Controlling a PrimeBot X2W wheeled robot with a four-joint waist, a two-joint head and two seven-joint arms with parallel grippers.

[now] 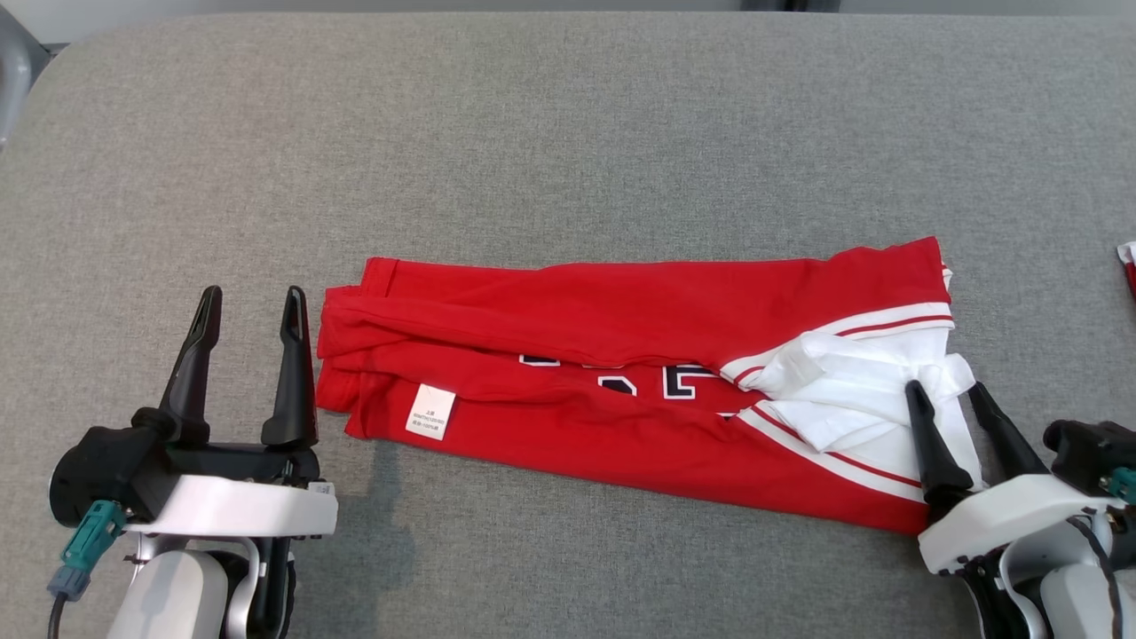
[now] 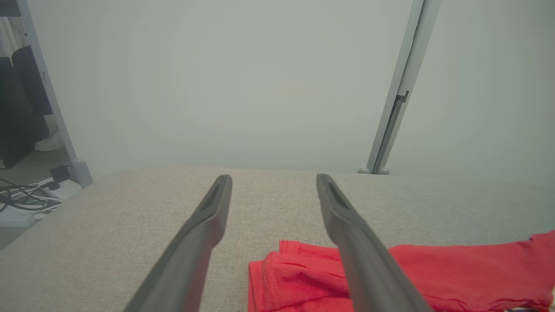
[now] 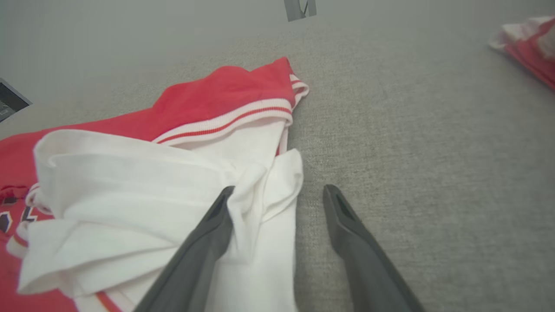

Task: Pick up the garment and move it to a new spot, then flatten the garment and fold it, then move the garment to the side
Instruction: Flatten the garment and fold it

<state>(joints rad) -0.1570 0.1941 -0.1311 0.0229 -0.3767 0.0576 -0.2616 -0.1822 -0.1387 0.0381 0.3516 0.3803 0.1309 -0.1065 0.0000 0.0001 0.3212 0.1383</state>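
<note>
Here, left hand and right hand agape, empty; garment label illegible.

Garment on table, left gripper beside (right gripper over its edge)

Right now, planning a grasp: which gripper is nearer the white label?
Left. Left gripper is just left of the label; right gripper is far right, over the garment.

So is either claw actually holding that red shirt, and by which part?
Nothing is held. The left claw stands open beside the red shirt; the right claw is open too, one finger over the white sleeve, not pinching it.
</note>
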